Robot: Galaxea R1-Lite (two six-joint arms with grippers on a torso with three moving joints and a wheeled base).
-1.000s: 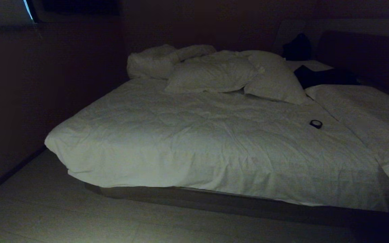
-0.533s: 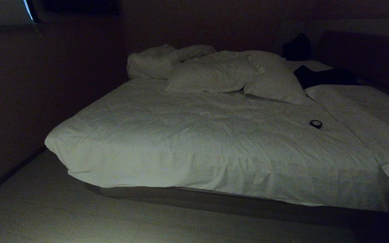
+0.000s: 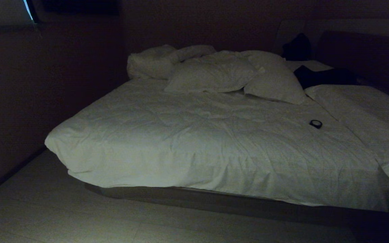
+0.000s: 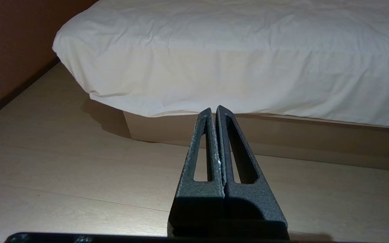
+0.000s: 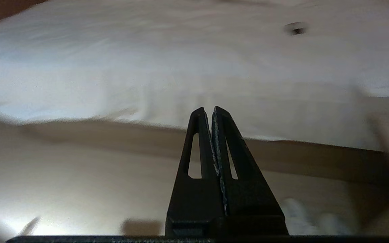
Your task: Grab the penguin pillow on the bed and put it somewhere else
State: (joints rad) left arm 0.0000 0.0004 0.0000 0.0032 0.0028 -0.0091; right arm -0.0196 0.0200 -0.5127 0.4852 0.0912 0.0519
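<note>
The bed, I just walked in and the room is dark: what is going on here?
Nothing is being handled. The bed has a wrinkled white duvet, plain white pillows at its head and a small round dark thing on the cover. No penguin pillow shows. The left gripper and right gripper hang low over the floor at the bed's foot, jaws shut and empty.

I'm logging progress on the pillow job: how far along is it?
Done: nothing shows as done; no penguin pillow is visible on the bed, just white pillows, a small dark round object and some dark things at the far right. In hand: nothing; left pincer and right pincer are shut and empty, off the bed's near edge. Left: finding, lifting and moving the pillow.
</note>
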